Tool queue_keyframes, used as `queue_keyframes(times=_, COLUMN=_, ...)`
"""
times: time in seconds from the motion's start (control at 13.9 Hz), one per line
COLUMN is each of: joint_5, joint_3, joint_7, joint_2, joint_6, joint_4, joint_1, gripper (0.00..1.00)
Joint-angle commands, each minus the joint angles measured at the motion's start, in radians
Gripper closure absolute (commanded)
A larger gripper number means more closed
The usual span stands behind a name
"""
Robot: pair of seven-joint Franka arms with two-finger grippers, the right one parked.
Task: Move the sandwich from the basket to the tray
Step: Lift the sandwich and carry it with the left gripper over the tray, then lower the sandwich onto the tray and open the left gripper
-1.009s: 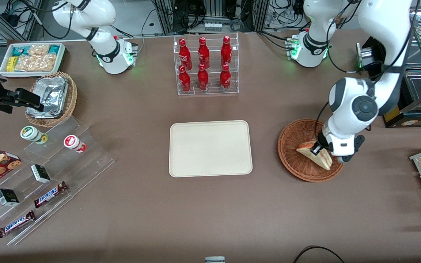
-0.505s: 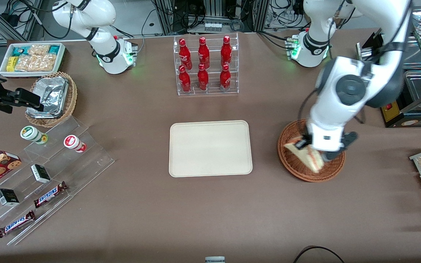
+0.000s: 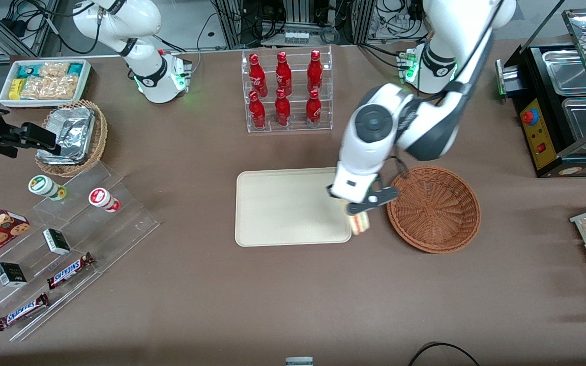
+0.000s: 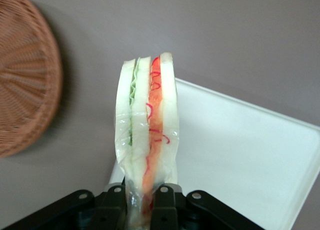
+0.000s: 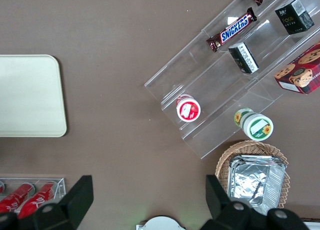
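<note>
The hand (image 3: 358, 207) was clamped on the sandwich (image 3: 359, 222), holding it clear of the counter (image 3: 293, 295) above the gap between the tray (image 3: 283, 208) and the basket (image 3: 433, 208), at the tray's edge nearest the basket.

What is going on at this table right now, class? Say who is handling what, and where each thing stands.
The working arm's gripper is shut on the sandwich, a wrapped wedge with red-orange and green layers, and holds it in the air. It hangs between the basket and the tray, over the tray's edge nearest the basket. The basket has nothing in it, and nothing lies on the tray. The sandwich is not yet set down.
</note>
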Motion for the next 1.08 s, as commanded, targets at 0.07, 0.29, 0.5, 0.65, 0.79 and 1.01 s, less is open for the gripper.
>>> queue_keyframes(times=0.07, joint_5=0.023, joint_3=0.01, joint_7=0.016, joint_2=0.126, joint_6=0.023, joint_4=0.102, joint_1=-0.087, gripper=1.0)
queue_keyframes(times=0.29, joint_5=0.022, joint_3=0.01, joint_7=0.117, joint_2=0.18, joint_6=0.036, joint_4=0.104, joint_1=-0.128, gripper=1.0)
queue_keyframes(times=0.5, joint_5=0.023, joint_3=0.01, joint_7=0.131, joint_2=0.221, joint_6=0.093, joint_4=0.11, joint_1=-0.159, gripper=1.0)
queue_keyframes(times=0.65, joint_5=0.029, joint_3=0.012, joint_7=0.137, joint_2=0.249, joint_6=0.128, joint_4=0.111, joint_1=-0.171, gripper=1.0)
queue_keyframes(times=0.79, joint_5=0.074, joint_3=0.01, joint_7=0.14, joint_2=0.272, joint_6=0.136, joint_4=0.11, joint_1=-0.188, gripper=1.0)
queue_keyframes(times=1.01, joint_5=0.078, joint_3=0.01, joint_7=0.139, joint_2=0.299, joint_6=0.145, joint_4=0.11, joint_1=-0.211, gripper=1.0)
